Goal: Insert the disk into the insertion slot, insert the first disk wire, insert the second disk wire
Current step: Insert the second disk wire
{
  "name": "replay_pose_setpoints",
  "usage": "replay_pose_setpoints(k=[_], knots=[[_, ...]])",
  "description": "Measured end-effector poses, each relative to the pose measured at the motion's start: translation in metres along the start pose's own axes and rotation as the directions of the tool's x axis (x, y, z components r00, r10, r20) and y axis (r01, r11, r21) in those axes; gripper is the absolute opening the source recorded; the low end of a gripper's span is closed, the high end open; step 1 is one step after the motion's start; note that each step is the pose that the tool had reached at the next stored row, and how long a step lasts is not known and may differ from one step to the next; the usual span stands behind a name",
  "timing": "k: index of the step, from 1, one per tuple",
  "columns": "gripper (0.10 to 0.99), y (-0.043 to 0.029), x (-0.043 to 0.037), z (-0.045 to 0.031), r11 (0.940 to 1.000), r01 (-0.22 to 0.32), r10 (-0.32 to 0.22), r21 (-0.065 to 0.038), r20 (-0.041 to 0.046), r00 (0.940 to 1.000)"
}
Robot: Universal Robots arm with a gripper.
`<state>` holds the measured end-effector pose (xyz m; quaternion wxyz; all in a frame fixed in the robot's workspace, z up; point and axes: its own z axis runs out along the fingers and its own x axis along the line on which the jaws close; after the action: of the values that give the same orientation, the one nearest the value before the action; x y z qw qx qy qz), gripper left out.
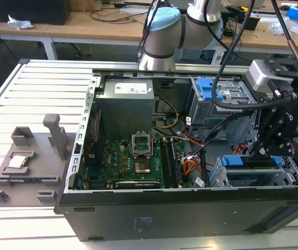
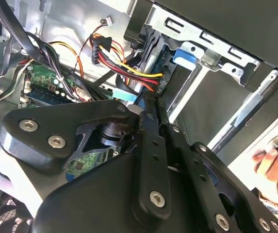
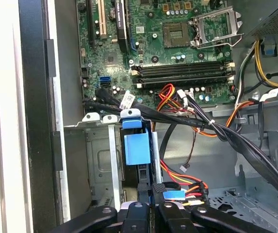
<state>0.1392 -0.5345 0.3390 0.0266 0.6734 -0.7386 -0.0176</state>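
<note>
The gripper (image 1: pixel 258 151) hung just above the insertion slot (image 1: pixel 258 177), at the computer case's (image 1: pixel 138 219) corner on the exterior view's right. Its black fingers (image 3: pixel 148 218) were drawn nearly together at the disk's (image 1: pixel 242 161) blue-framed edge, though a firm grasp could not be told. The disk sat inside the slot. The arm (image 1: pixel 162 36) reached over the case from behind, its wrist pointing downward. A person's hand (image 2: pixel 274 167) rested beside the case.
</note>
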Motion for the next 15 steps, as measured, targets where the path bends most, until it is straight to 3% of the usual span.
replay_pose_setpoints(k=[8, 9, 10, 15], knots=[[0.161, 0.0, 0.0, 0.0005, 1.0, 0.0, 0.0, 0.0, 0.0009, 1.0], [0.22, 0.0005, 0.0001, -0.0074, 1.0, 0.0, 0.0, 0.0, 0.0007, 1.0], [0.22, 0.0008, 0.0002, -0.0124, 1.0, 0.0, 0.0, 0.0, 0.0004, 1.0], [0.208, 0.0087, 0.0004, -0.0123, 1.0, 0.001, -0.001, -0.001, 0.0071, 1.0]])
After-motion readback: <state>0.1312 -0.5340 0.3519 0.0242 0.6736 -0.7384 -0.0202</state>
